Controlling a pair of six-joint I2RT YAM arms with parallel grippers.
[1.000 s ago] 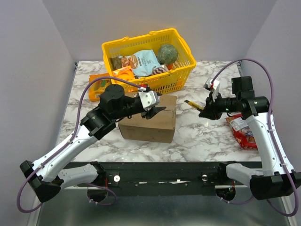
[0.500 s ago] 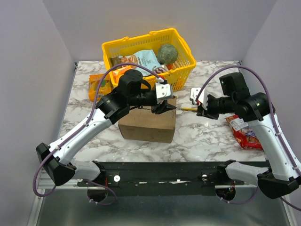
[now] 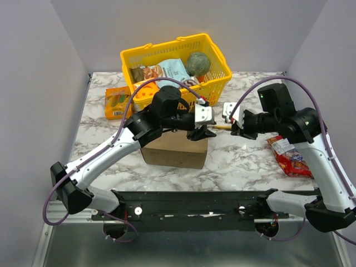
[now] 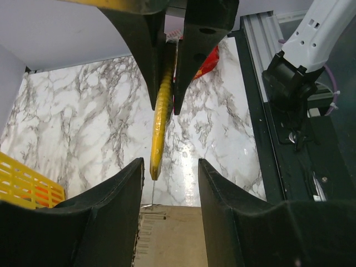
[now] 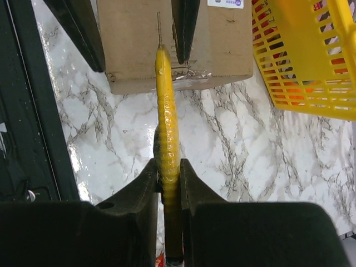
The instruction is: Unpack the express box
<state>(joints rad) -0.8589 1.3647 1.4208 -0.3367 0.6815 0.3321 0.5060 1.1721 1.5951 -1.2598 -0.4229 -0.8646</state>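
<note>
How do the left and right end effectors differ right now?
The left end effector is open and empty; the right end effector is shut on a yellow cutter. The left hangs at the cardboard box edge; the right is beside it. They face each other, the cutter pointing between the left's jaws.

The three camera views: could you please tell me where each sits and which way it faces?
Top external: above and behind the bases, looking down at the express box; both arms show.
Left wrist: on the left arm, facing the right gripper, which holds the yellow cutter; the open left gripper frames the bottom.
Right wrist: looks along the cutter toward the box; its fingers clamp it.
Shared: both wrist views show the cutter.
</note>
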